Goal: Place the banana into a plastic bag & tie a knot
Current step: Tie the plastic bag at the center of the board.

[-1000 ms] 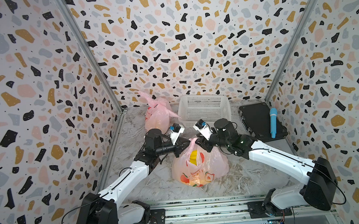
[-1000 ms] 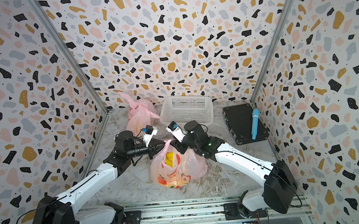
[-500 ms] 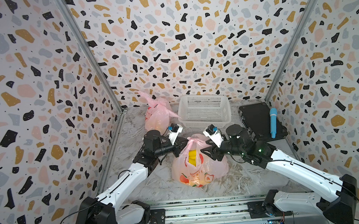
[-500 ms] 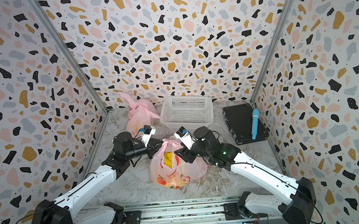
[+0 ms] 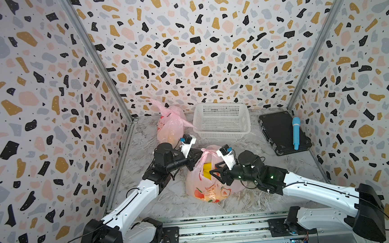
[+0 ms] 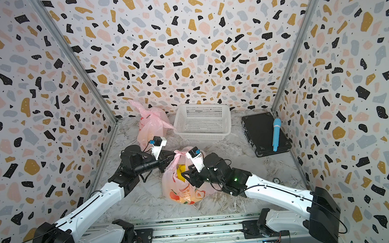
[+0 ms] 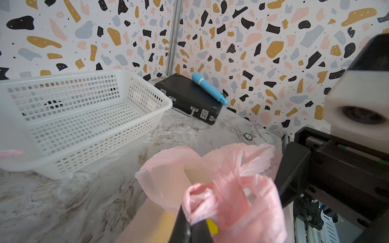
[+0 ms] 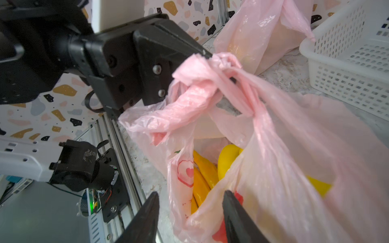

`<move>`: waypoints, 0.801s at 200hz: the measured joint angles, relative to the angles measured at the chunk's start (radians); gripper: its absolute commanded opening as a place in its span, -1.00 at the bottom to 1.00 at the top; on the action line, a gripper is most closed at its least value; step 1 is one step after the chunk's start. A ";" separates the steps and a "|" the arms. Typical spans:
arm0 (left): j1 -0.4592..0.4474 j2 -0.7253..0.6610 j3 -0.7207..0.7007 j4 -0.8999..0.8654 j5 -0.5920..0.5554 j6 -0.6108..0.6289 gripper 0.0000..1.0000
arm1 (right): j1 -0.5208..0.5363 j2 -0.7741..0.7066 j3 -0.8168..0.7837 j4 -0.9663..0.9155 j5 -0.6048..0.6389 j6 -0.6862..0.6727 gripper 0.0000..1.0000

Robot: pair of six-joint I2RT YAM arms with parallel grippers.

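The banana [image 8: 203, 174] lies inside the pink plastic bag [image 5: 205, 187], which stands on the counter [image 5: 253, 200] between the two arms. The left fingers [image 7: 185, 229] are closed on the bag's twisted handles [image 8: 219, 61], holding them up. The right fingers [image 8: 147, 216] stand apart, gripping nothing, close by the bag's side. Behind sit a tied pink bag [image 5: 171, 126] and a white basket [image 5: 222, 134]

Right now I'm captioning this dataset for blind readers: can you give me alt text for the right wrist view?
The left end effector pinches the twisted handles of a pink plastic bag with yellow bananas inside. The right end effector stands open close to the bag; a white basket and a second pink bag sit beyond it.
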 measured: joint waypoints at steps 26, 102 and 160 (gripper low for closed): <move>0.000 -0.007 -0.003 0.001 -0.013 -0.004 -1.00 | 0.042 0.062 -0.003 0.117 0.062 0.042 -0.04; 0.000 -0.020 -0.013 0.002 -0.034 -0.004 -1.00 | 0.106 0.156 0.007 0.255 0.101 0.069 0.01; 0.000 -0.023 -0.029 0.005 -0.034 -0.004 -1.00 | 0.106 0.172 0.040 0.267 0.163 0.094 -0.07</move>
